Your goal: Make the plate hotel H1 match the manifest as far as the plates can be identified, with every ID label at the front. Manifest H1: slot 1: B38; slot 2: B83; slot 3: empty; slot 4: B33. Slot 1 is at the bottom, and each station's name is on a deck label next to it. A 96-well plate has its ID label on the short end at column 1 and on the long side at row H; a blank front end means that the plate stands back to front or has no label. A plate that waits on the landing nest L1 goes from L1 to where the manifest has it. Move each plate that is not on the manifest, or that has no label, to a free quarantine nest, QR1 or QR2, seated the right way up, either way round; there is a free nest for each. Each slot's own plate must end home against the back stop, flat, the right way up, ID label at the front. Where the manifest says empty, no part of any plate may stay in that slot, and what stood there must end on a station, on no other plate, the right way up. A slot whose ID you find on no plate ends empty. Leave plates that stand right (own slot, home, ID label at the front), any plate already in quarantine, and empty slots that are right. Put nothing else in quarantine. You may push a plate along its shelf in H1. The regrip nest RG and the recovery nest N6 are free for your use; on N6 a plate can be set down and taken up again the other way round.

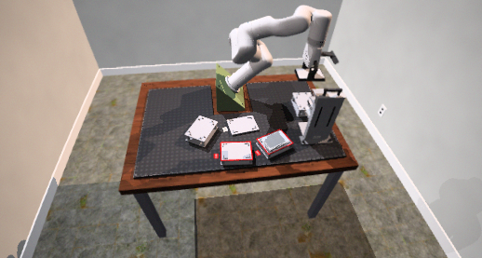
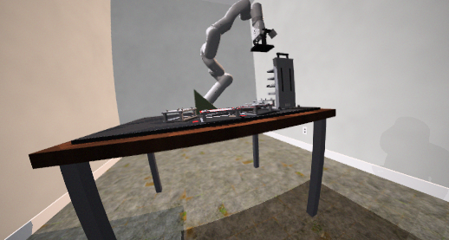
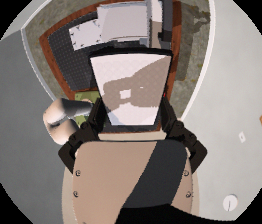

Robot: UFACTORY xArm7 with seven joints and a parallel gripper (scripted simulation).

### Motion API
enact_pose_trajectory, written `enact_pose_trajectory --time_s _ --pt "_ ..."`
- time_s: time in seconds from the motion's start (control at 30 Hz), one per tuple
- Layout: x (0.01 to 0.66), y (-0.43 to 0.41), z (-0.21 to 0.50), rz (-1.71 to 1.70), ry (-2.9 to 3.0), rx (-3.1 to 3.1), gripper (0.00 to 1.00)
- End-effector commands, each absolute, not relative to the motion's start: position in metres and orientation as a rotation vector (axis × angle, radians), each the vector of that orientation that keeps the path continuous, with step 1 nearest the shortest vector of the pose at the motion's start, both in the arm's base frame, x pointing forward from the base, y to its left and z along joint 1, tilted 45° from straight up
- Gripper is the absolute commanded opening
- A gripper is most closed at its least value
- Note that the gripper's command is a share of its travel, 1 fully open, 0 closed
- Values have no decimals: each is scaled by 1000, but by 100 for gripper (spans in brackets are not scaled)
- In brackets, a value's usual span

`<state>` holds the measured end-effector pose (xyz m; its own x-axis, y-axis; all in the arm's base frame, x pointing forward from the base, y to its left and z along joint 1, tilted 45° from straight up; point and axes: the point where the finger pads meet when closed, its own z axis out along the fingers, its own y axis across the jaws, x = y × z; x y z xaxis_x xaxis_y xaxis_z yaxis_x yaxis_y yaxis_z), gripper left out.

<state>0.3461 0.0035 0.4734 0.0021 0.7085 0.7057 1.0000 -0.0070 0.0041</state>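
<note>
I have the gripper [image 2: 262, 46] clamped wide across a plate [image 3: 130, 90] held high above and beyond the plate hotel [image 1: 322, 118] at far right (rigid, light, slick-walled, so grip mid-sides squarely).

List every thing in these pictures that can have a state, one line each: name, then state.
Gripper: shut on a plate, high in the air.
Held plate: lifted, off every station.
Hotel: upright, some plates in its slots.
Two red-edged nests: one shows only a flat white top, the other carries a plate.
Left nest: white-topped, plate or not cannot be told.
White nest: flat, nothing on it.
</note>
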Motion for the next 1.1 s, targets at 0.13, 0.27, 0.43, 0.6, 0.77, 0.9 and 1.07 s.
enact_pose_trajectory --time_s 0.13,0.27,0.43,0.6,0.77,0.9,1.07 --pt "366 -13 460 -742 -1764 -1764 0" --pt "378 -24 449 -742 -1764 -1764 0" --pt "394 -38 435 -742 -1764 -1764 0" --pt "410 -52 422 -742 -1765 -1765 0" --pt "420 -60 414 -742 -1765 -1765 0" --pt "430 -72 402 -742 -1765 -1765 0" --pt "441 -88 386 -742 -1765 -1765 0"
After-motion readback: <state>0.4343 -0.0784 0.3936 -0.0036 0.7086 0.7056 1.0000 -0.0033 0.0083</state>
